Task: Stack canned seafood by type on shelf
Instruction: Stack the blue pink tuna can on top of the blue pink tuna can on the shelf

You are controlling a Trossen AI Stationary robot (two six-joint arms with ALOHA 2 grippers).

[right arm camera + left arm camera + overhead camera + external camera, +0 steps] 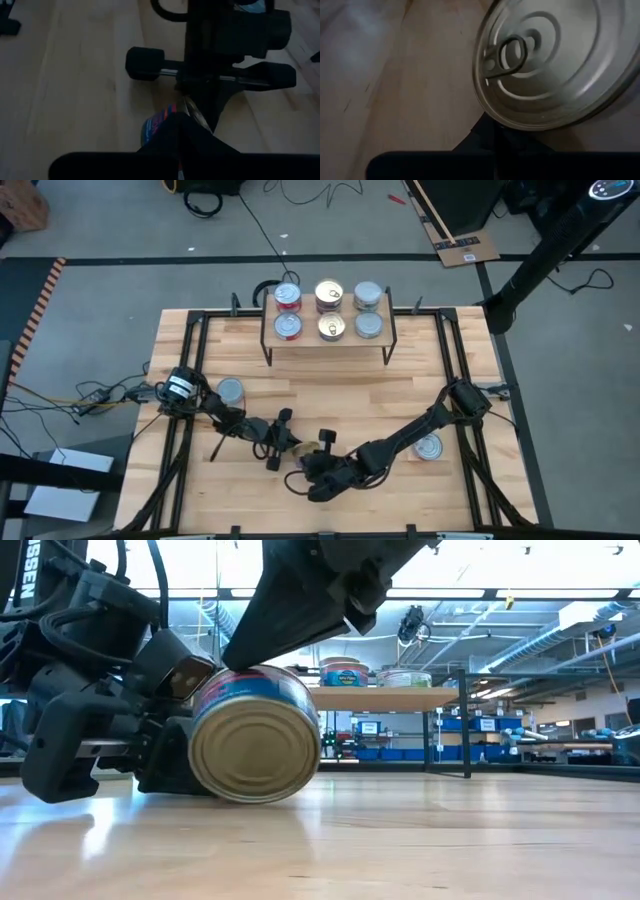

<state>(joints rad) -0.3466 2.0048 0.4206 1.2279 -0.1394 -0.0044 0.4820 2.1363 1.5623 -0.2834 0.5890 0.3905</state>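
Observation:
One tin of canned seafood [255,736] lies on its side near the table's front middle, its side wall on the wood. Its gold bottom faces the near edge. A blue and red label runs round it. My left gripper [290,442] is shut behind the tin, at its pull-tab top [540,55]. My right gripper [177,131] is shut above it, on its labelled wall. The shelf [328,340] stands at the far middle with several tins on it. My left gripper's shut fingertips [492,132] meet the tin's pull-tab top at its rim [506,119]. They come nearly level from the table's left. The tin stays on its side wall on the table. My right gripper's shut fingers [300,620] rest on the upper part of the tin's labelled side wall [156,125]. They come slanting down from the table's right.
A loose silver-topped tin [230,391] stands upright on the table's left part by my left arm. Another [430,446] stands at the right beside my right arm. The shelf's tins sit in two rows, in columns with red, purple and blue-green sides.

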